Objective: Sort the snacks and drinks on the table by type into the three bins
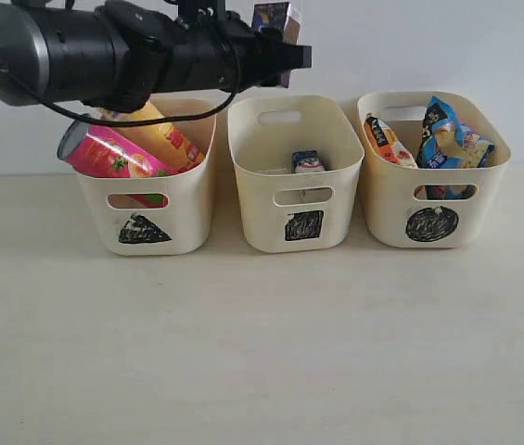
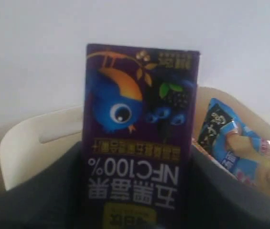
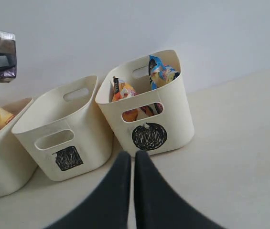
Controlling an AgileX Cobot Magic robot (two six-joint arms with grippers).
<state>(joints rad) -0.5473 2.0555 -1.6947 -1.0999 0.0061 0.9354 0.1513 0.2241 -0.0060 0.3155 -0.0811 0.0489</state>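
My left gripper (image 1: 283, 48) is shut on the dark purple drink carton (image 1: 275, 19), held high over the middle bin (image 1: 295, 190), the one marked with a square. In the left wrist view the carton (image 2: 142, 109) fills the gap between both dark fingers (image 2: 39, 200). A white and blue carton (image 1: 308, 161) lies inside that bin. The triangle bin (image 1: 146, 199) holds the pink tube (image 1: 113, 156) and the yellow-orange tube (image 1: 158, 132). The circle bin (image 1: 433, 190) holds the orange packet (image 1: 384, 139) and the blue packet (image 1: 452, 139). My right gripper (image 3: 132, 160) is shut and empty, held high over the table (image 3: 240, 143).
The three bins stand side by side along the back wall. The black left arm (image 1: 104, 51) stretches across above the triangle bin. Bare table (image 1: 262, 352) lies in front of the bins.
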